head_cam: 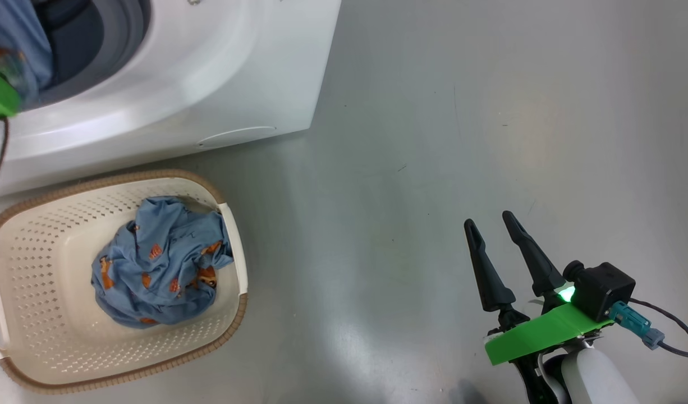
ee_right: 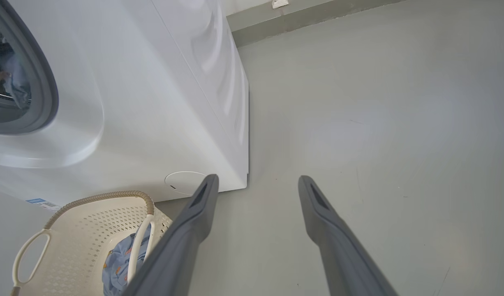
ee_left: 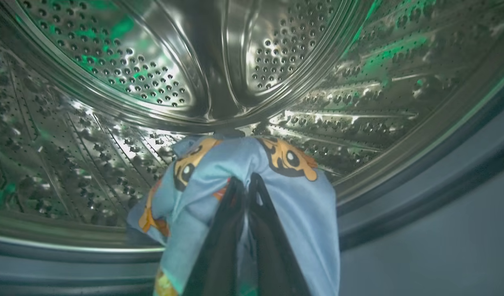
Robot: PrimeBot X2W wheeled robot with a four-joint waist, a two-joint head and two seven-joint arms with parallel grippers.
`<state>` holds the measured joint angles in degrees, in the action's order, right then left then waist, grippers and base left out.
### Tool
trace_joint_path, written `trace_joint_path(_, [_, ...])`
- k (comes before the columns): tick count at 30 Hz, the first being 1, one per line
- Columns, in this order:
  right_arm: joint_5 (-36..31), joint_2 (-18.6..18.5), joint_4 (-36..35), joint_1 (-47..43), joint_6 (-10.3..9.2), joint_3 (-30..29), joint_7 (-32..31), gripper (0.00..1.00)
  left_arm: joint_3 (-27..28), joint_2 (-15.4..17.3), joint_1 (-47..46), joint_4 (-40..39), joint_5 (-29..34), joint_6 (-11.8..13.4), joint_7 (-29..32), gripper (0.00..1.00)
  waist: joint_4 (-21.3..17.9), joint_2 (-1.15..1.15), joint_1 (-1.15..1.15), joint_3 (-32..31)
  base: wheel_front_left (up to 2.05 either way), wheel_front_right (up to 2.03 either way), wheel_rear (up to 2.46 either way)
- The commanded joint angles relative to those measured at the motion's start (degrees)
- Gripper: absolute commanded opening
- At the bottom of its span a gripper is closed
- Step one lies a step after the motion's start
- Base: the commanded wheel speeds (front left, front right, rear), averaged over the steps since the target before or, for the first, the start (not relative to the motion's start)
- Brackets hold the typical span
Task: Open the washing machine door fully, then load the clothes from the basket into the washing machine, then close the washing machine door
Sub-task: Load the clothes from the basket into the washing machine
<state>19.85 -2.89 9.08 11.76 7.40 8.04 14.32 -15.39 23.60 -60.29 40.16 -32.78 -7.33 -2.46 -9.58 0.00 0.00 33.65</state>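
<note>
Mid-load at the washing machine (head_cam: 209, 73): the robot's left gripper (ee_left: 248, 181), its two dark fingers pinched tight together, holds a light blue garment (ee_left: 293, 205) printed with orange figures just inside the steel drum (ee_left: 132, 70). The cloth drapes over both fingers and hangs down past the grey gasket (ee_left: 441, 172); it has not yet been let go. Apart from that piece, the dimpled drum looks bare.

With the arm reaching through the machine's mouth, the first step, opening the door, appears done. Loading is judged to be partly through. A crumpled bundle of clothes (head_cam: 159, 264) in the same blue print lies in the cream perforated basket (head_cam: 41, 252), which sits on the floor (head_cam: 462, 112) just in front of the machine. That bundle has to follow before the door can be closed, the last step.

The right gripper (head_cam: 490, 221) hangs over bare floor well to the side of the basket, fingers spread wide and holding nothing.
</note>
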Motion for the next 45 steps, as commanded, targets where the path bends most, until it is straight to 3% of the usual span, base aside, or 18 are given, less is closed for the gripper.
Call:
trace_joint_path(1, [0.5,0.0,-0.9,-0.8,0.09,1.2,0.7,1.00,1.8,3.3,-1.6,-1.7,0.3,-0.1,-1.9,0.00,-0.1,0.00,0.00,0.0,0.00,0.00,0.00])
trace_joint_path(17, [-0.1,0.0,-2.5,-1.0,0.09,2.1,0.7,1.00,0.5,7.3,-8.6,-6.1,-0.6,-0.1,-9.5,0.00,-1.8,0.00,0.00,5.8,0.00,0.00,0.00])
trace_joint_path(29, [0.9,0.0,-4.3,-0.9,0.09,3.6,0.7,1.00,-2.3,13.6,-14.5,-8.7,-3.0,-0.1,-10.5,0.00,-3.9,0.00,0.00,12.1,0.00,0.00,0.00])
trace_joint_path(45, [2.1,0.0,-5.5,-1.5,0.09,6.0,0.7,1.00,-5.2,17.0,-22.9,-12.4,-4.1,-0.2,-12.1,0.00,-6.3,0.00,0.00,15.3,0.00,0.00,0.00])
